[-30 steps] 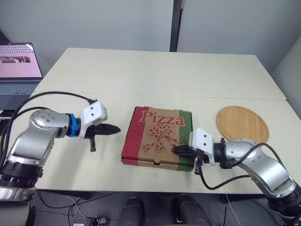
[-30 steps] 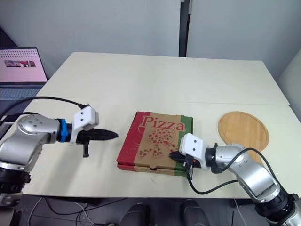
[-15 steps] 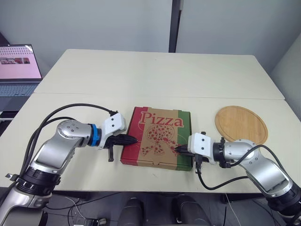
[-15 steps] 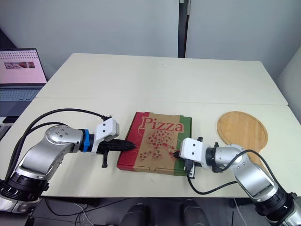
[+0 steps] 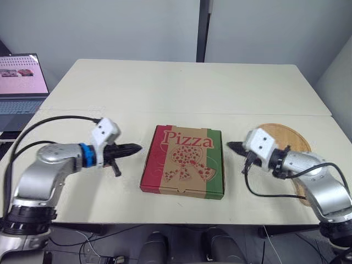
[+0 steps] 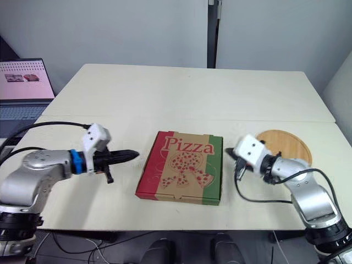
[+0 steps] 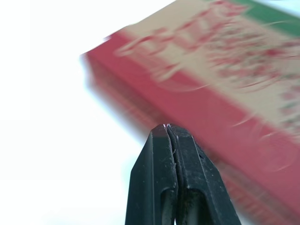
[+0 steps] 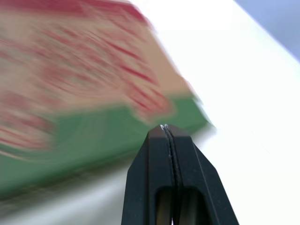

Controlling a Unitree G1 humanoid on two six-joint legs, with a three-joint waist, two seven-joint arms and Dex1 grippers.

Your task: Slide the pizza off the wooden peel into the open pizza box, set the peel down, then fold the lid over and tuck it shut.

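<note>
Left eye view, closed pizza box (image 5: pixel 183 161), empty wooden peel (image 5: pixel 286 144)

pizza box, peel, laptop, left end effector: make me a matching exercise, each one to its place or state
Things:
1. pizza box
2. wooden peel
3. laptop
4. left end effector

Places or states:
a. beyond the left edge of the table, screen lit
b. shut and empty, just left of the box
c. lid closed, near the table's front edge
d. lying flat on the table, right of the box

Pairs: 1-c, 2-d, 3-a, 4-b
</note>
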